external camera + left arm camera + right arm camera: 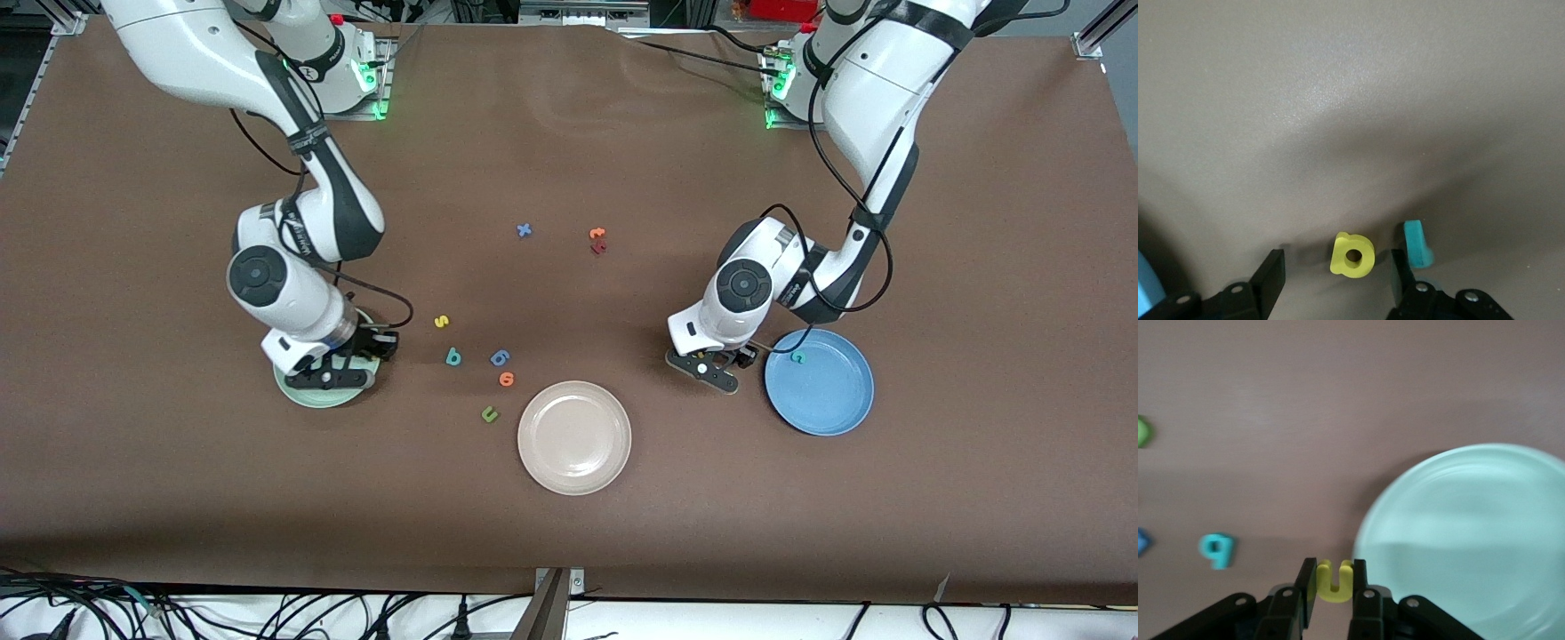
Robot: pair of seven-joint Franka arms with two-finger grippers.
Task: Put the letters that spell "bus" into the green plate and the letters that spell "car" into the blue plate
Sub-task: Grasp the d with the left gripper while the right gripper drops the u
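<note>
My right gripper (pixel 1335 581) is shut on the yellow "u" (pixel 1335 577) and hangs over the rim of the green plate (pixel 1471 540), which shows under the hand (pixel 333 373) as a mint edge (pixel 307 396). The teal "b" (pixel 453 357) and yellow "s" (pixel 442 321) lie on the table beside that plate. My left gripper (pixel 1336 277) is open and low over the table, its fingers on either side of the yellow "a" (pixel 1353 254) without touching it. The teal "r" (pixel 1417 243) lies just outside one finger. The blue plate (pixel 827 409) beside that hand (pixel 711 366) holds a small teal letter (pixel 797 357).
A beige plate (pixel 574 436) sits mid-table near the front camera. Beside the "b" lie a blue "6"-like piece (pixel 500 357), an orange piece (pixel 507 379) and an olive "u" (pixel 489 413). A blue "x" (pixel 524 230), an orange "t" (pixel 597 234) and a red letter (pixel 598 247) lie nearer the bases.
</note>
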